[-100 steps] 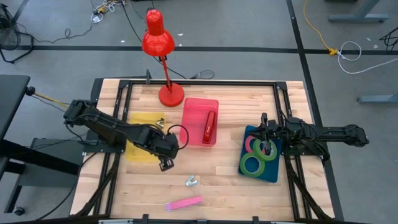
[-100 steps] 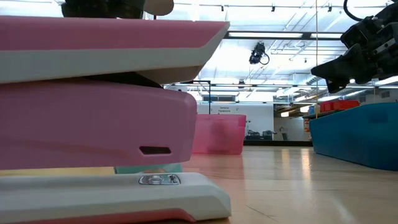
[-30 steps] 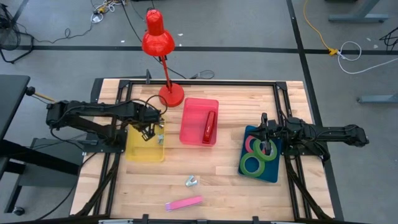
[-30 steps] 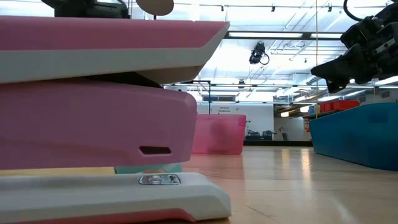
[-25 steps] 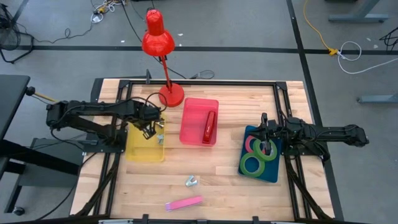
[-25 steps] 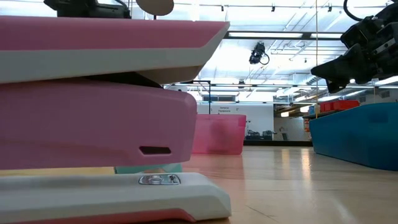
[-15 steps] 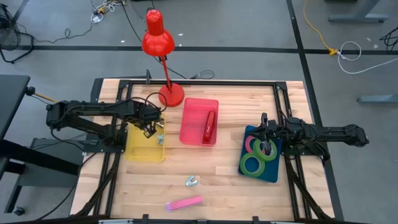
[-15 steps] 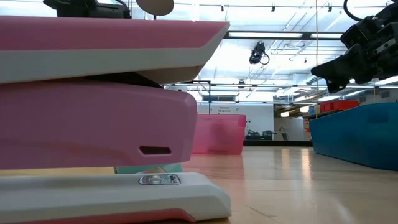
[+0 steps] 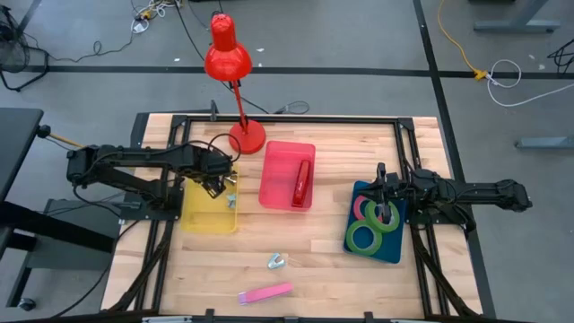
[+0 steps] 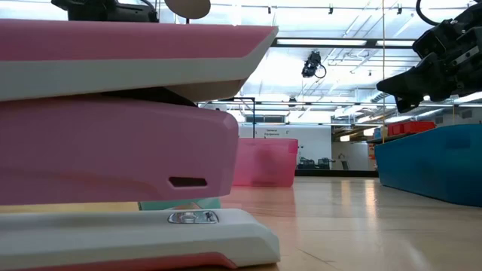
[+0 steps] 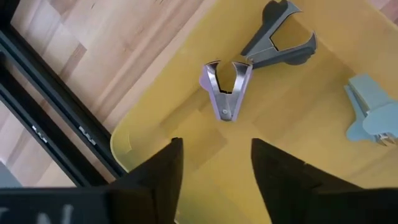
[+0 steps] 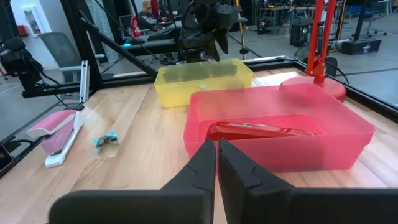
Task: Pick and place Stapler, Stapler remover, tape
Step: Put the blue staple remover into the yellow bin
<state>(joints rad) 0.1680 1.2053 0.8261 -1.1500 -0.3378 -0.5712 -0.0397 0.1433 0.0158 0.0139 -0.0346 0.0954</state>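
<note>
Left gripper (image 11: 214, 165) hovers above the yellow bin (image 9: 208, 208), fingers parted and empty, a silver staple remover (image 11: 225, 93) lying in the bin right below. Best to lift straight up, clear of the rim, before heading for the teal remover (image 9: 276, 261) mid-table. Right gripper (image 9: 384, 213) waits over the blue bin (image 9: 395, 247), fingers pressed together on nothing, arm folded back.

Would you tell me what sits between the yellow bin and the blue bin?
The pink bin sits between the yellow bin and the blue bin, holding a red stapler; the high view shows it.
</note>
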